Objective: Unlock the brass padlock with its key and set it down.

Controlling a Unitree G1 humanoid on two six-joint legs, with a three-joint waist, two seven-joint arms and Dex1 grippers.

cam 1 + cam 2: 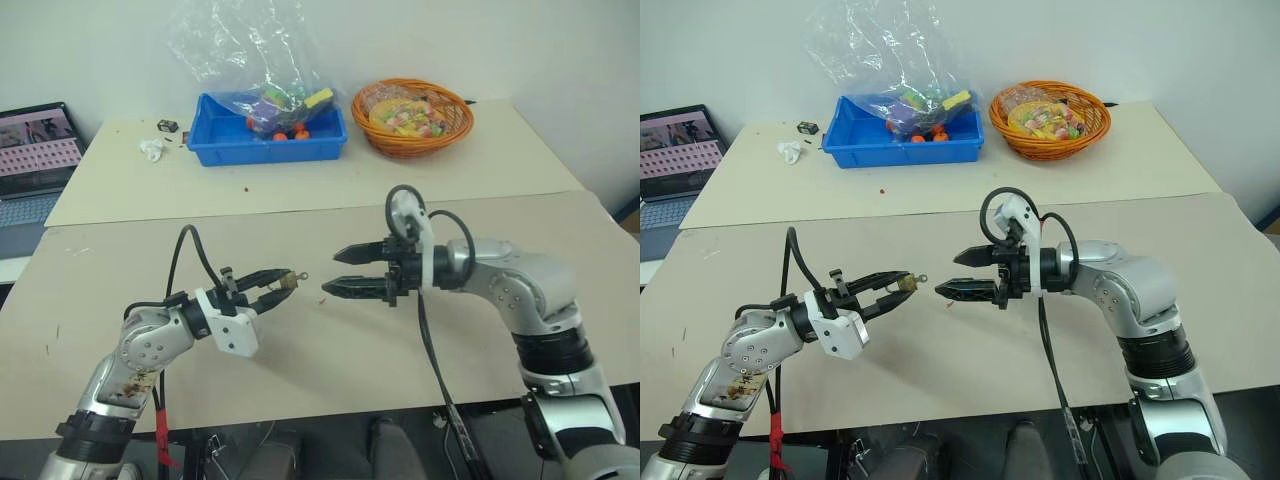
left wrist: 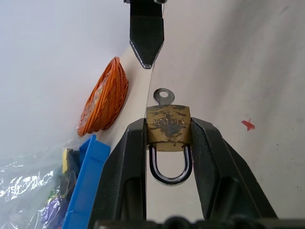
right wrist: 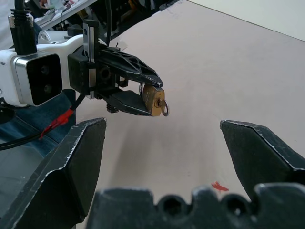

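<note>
My left gripper (image 1: 281, 283) is shut on the brass padlock (image 2: 168, 128), pinching its worn golden body between both fingers above the table. The silvery shackle (image 2: 170, 169) points back toward the wrist. The key (image 2: 163, 97) sticks out of the padlock's far end, its small round head showing. In the right wrist view the padlock (image 3: 153, 100) and key (image 3: 165, 108) face my right gripper. My right gripper (image 1: 340, 272) is open and level, its fingertips a short gap away from the key, pointing at it.
A blue bin (image 1: 268, 133) with toys and a clear plastic bag stands at the back. An orange wicker basket (image 1: 412, 117) sits to its right. A laptop (image 1: 35, 160) is at the far left. A small red speck (image 2: 248, 125) lies on the beige table (image 1: 330, 350).
</note>
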